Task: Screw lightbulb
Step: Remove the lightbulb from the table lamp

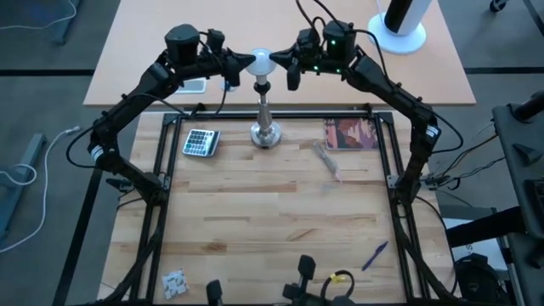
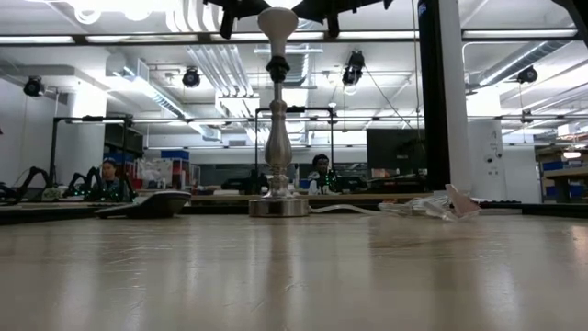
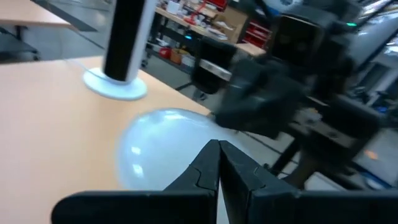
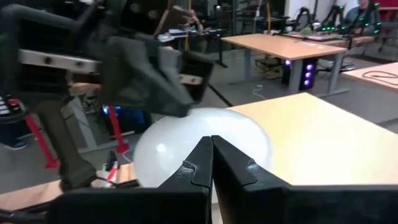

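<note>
I see the lightbulb (image 1: 261, 61) sitting on top of the silver stand (image 1: 265, 119), which stands upright near the far edge of the wooden table (image 1: 272, 212); in the low view the bulb (image 2: 277, 20) sits on the stand's black socket (image 2: 277, 66). Both arms reach in toward it from either side — the left gripper (image 1: 240, 63) is just beside the bulb on its left, the right gripper (image 1: 285, 61) just beside it on its right. Each wrist view shows that arm's fingers (image 3: 211, 163) pressed together tip to tip, with nothing between them, the white bulb (image 4: 202, 140) close behind them. Neither gripper has hold of the bulb. A calculator (image 1: 201, 142) lies left of the stand's base, a booklet (image 1: 350, 133) to its right.
</note>
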